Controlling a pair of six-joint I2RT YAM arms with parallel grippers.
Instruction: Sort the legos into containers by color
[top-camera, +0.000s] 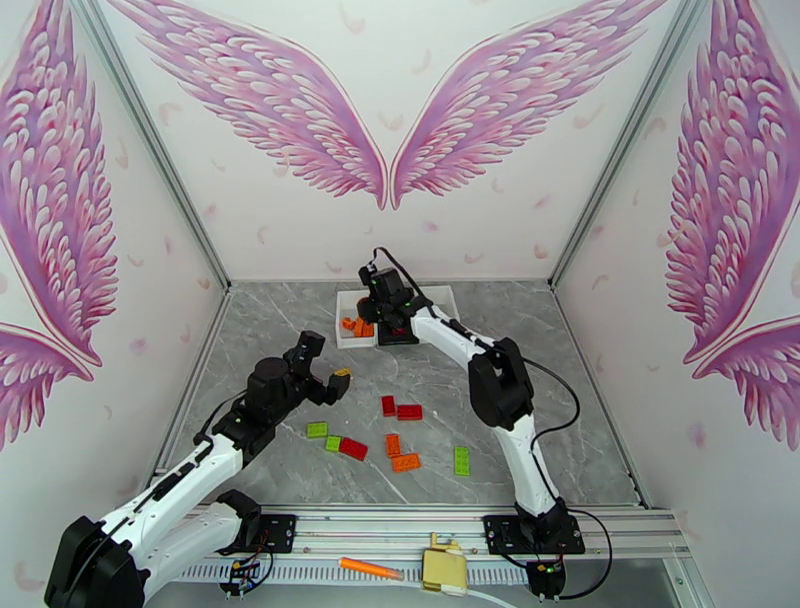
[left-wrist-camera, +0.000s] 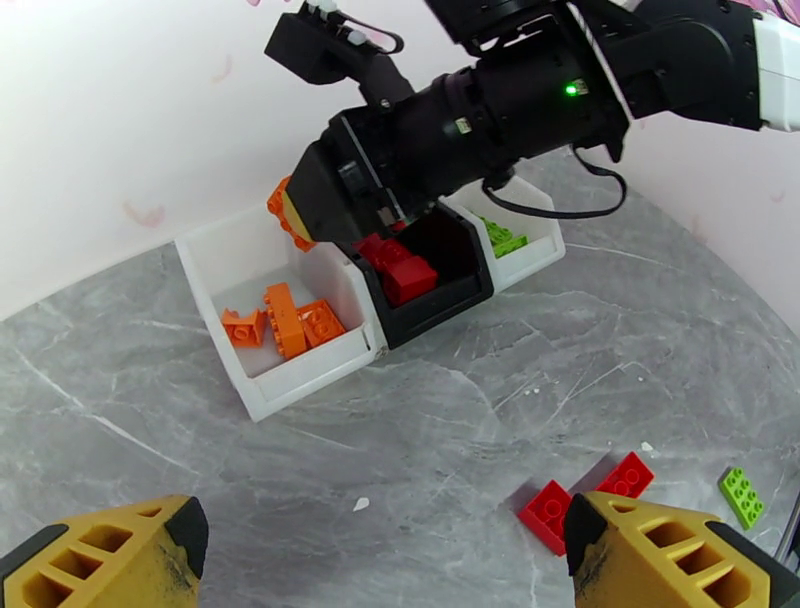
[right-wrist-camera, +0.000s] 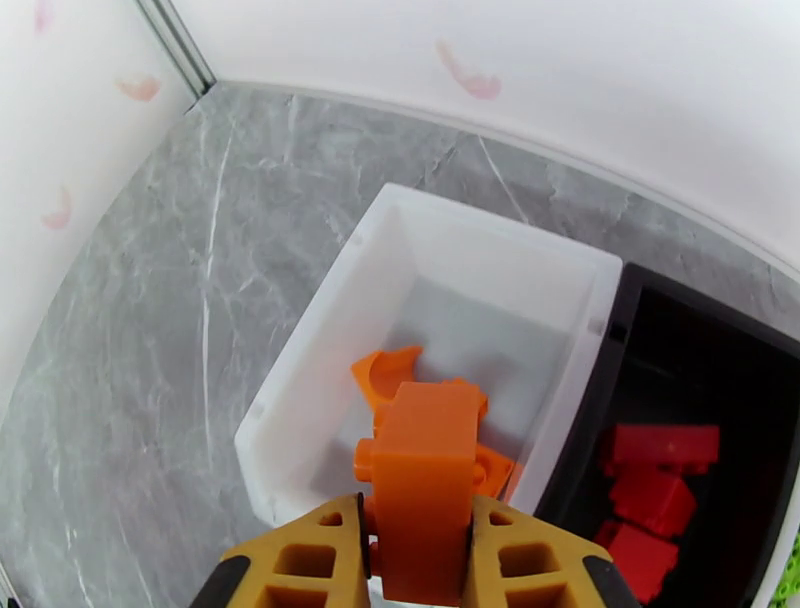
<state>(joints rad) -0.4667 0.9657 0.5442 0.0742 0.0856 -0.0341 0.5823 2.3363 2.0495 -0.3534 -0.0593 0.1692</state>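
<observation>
Pinching an orange brick (right-wrist-camera: 425, 450), my right gripper (right-wrist-camera: 420, 545) should open only with the white bin (right-wrist-camera: 318, 335) squarely beneath it.

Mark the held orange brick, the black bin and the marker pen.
orange brick (right-wrist-camera: 425, 480), right wrist view, flat face.
black bin (left-wrist-camera: 440, 312), left wrist view, front wall.
marker pen (top-camera: 370, 569), top external view, mid barrel.

We look down from above and behind the arm bases (top-camera: 272, 531) across the whole table (top-camera: 580, 400) to the far wall (top-camera: 300, 245). From the left wrist we look low, far and rightward, at the left white bin (left-wrist-camera: 205, 265) and black bin (left-wrist-camera: 440, 305) from mid-range. The right wrist hangs close above those same bins, looking steeply down.
</observation>
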